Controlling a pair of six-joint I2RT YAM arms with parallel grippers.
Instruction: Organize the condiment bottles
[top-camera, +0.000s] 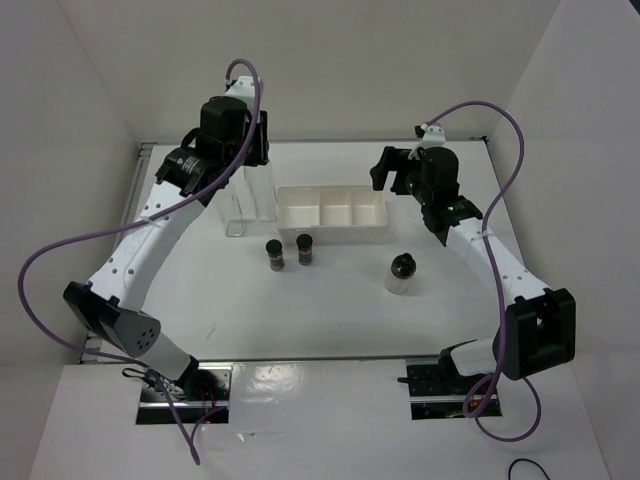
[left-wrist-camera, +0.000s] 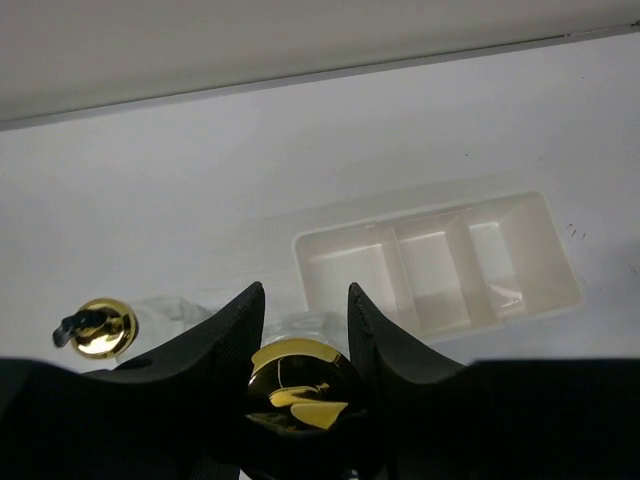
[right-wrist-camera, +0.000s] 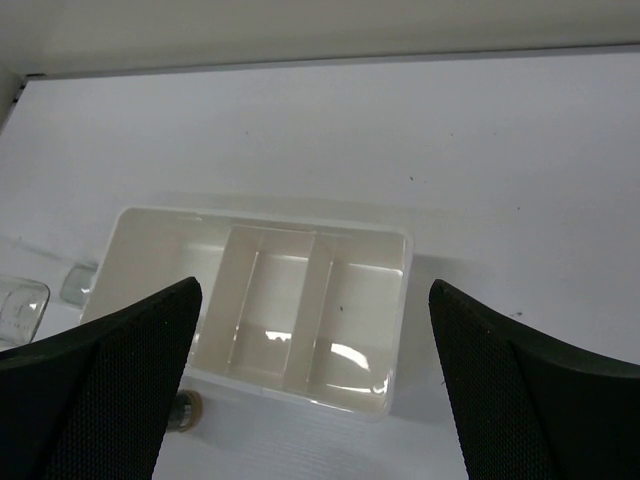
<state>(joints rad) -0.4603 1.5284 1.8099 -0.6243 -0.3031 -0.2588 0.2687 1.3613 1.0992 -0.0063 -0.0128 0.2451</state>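
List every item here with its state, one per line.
Left tool: shut on held tall bottle, at its gold top.
Right tool: open, empty.
Tray: all three compartments empty.
Other tall bottle: upright, free.
Dark jar nearer bottles: upright, capped, outside tray.
Other dark jar: upright, capped, outside tray.
Pale jar: upright, capped, outside tray.

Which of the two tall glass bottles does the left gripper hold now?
The tall bottle nearer the white tray: the left gripper is shut on its gold pourer top. The other tall bottle stands free, on the side away from the tray.
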